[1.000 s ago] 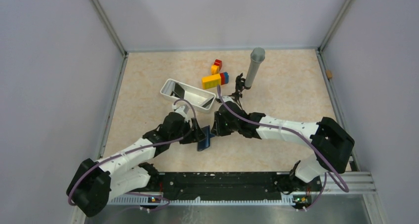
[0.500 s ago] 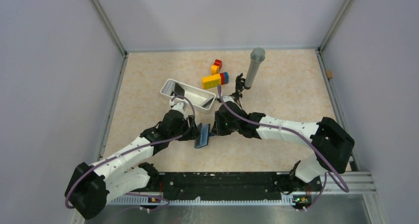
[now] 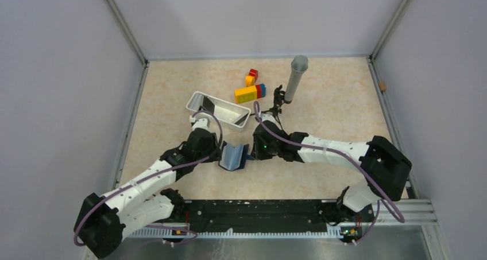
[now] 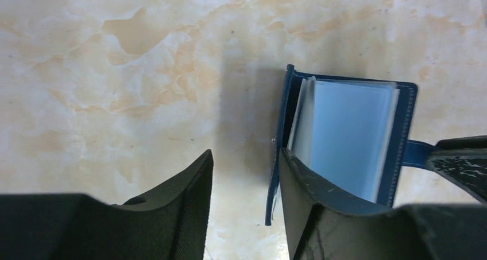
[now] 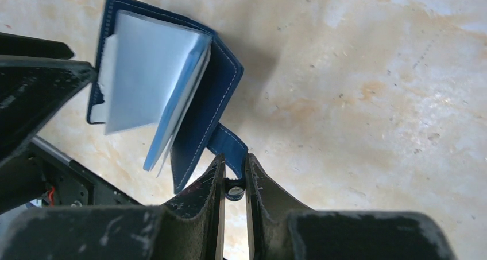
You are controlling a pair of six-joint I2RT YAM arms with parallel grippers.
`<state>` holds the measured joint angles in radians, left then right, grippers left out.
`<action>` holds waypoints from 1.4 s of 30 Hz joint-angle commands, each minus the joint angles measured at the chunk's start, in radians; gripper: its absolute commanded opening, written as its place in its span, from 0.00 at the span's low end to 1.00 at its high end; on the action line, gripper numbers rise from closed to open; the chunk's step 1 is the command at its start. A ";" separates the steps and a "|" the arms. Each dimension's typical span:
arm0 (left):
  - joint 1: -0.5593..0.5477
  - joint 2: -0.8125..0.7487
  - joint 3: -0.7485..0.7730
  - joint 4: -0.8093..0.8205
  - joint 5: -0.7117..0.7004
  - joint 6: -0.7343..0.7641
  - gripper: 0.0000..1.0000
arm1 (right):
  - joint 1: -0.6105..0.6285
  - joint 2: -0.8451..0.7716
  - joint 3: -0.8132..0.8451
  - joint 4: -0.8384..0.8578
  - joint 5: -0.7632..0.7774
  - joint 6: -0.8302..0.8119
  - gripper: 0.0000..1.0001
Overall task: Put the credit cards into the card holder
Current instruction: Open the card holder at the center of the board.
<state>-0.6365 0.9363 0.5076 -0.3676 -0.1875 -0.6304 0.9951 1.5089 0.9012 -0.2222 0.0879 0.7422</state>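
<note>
Pinching the strap [image 5: 230, 144], the right tool [image 5: 234, 163] has its jaws almost closed on that blue tab. The holder [image 3: 232, 156] stands open on the near middle of the worktop [image 3: 321, 116], pale pockets fanned out, right between the two tools. The left tool [image 4: 246, 156] sits at the holder's left side, jaws well apart, bare worktop showing in the gap, one finger against the navy cover's edge. Farther back, the white tray [image 3: 241, 121] lies just beyond the left arm, dark cards [image 3: 207, 104] leaning inside at its left end. Just behind the tray's right end are yellow, blue and red blocks [image 3: 250, 92], and beside them a grey cylinder [image 3: 296, 76].
</note>
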 commanded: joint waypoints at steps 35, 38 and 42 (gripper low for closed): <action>0.004 -0.033 -0.058 0.144 0.086 0.022 0.52 | 0.012 -0.023 -0.076 0.099 0.032 0.012 0.00; 0.003 -0.044 -0.034 0.144 0.118 0.026 0.56 | 0.011 -0.051 -0.087 0.133 0.020 0.014 0.00; 0.004 -0.046 -0.030 0.187 0.177 0.026 0.63 | 0.012 -0.074 -0.091 0.168 0.000 0.015 0.00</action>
<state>-0.6357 0.9024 0.4446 -0.2302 -0.0704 -0.6247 0.9951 1.4845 0.8181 -0.1345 0.1104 0.7616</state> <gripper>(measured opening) 0.596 0.139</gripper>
